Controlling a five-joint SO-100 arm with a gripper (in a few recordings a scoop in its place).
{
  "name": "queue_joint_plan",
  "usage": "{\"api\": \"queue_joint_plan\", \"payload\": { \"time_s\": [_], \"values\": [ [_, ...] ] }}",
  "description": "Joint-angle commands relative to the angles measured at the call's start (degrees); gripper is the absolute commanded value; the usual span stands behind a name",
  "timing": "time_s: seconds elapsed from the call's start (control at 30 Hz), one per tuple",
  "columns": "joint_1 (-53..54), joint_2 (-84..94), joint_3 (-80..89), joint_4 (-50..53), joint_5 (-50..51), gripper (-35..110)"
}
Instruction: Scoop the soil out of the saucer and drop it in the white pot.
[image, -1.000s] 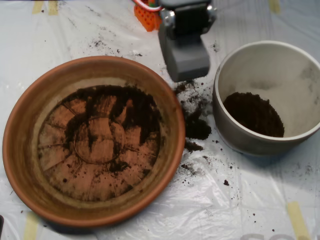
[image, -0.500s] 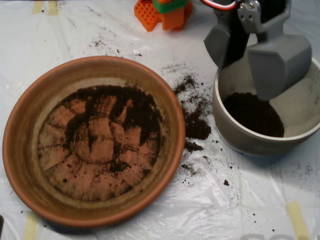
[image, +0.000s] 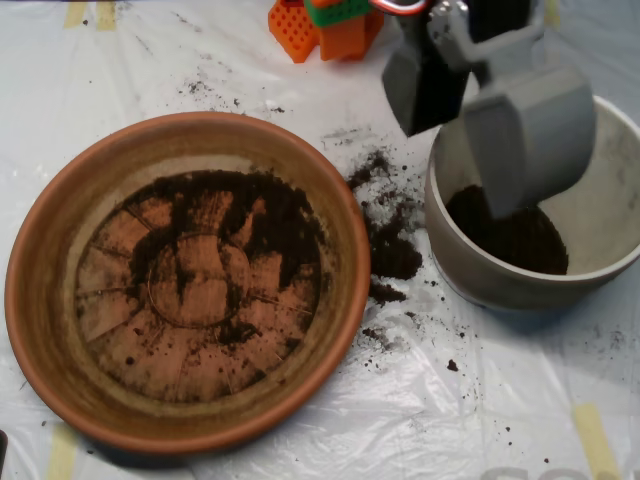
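The terracotta saucer (image: 45, 300) fills the left side, with a thin smear of dark soil (image: 255, 215) over the back of its ridged base. At the right stands the white pot (image: 470, 270) with a mound of soil (image: 525, 240) inside. My grey scoop (image: 460, 160) hangs over the pot's back left rim. It is open, its two shells spread apart, the larger right shell pointing down at the mound. The shells' insides face away from the camera.
Spilled soil (image: 390, 250) lies on the white plastic sheet between saucer and pot, with crumbs scattered further out. Orange and green arm parts (image: 325, 25) sit at the top edge. Yellow tape strips (image: 595, 440) hold the sheet down.
The scoop swung from shut, between the two vessels, right to above the pot and opened. In the last half second it shifted slightly left and lower.
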Motion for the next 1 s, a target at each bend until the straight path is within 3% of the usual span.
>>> {"api": "queue_joint_plan", "payload": {
  "time_s": [0.0, 0.13, 0.57, 0.97],
  "values": [
    [6.59, 7.29, 0.97, 0.53, 0.7, 40],
    [13.54, 10.02, 8.35, -0.97, -1.32, 40],
    [28.48, 15.21, 55.63, -25.4, -22.41, 38],
    [31.03, 1.14, 56.25, -29.88, -37.0, 41]
  ]
}}
